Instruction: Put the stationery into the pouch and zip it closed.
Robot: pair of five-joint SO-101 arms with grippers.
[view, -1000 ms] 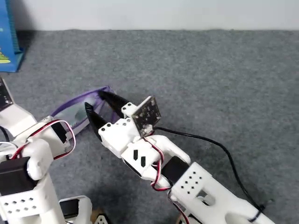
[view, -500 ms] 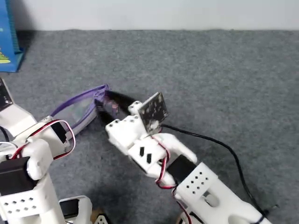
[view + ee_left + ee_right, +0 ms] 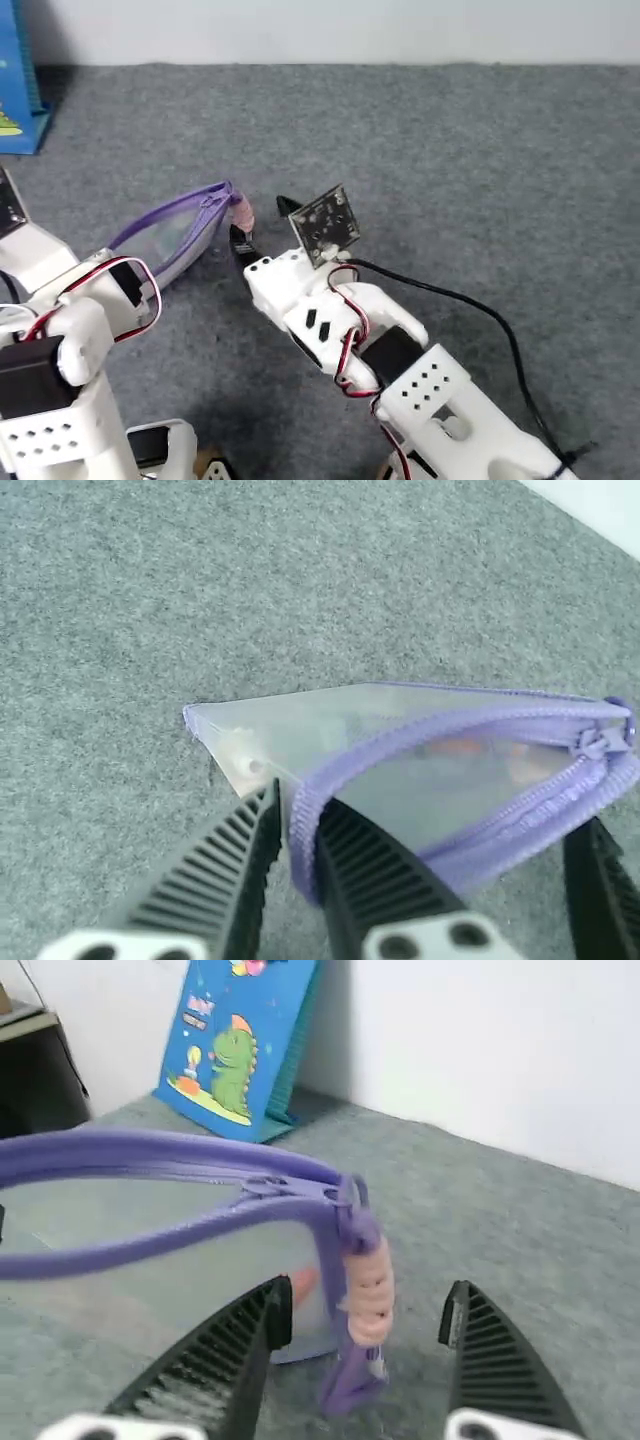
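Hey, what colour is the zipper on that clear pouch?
The zipper of the pouch is purple, clearest in the left wrist view.

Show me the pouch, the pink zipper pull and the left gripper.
pouch (image 3: 175, 238): high view, on its clear side panel.
pink zipper pull (image 3: 368, 1282): right wrist view, on the middle of the pull.
left gripper (image 3: 294, 806): left wrist view, midway between its fingertips, where they clamp the purple edge.
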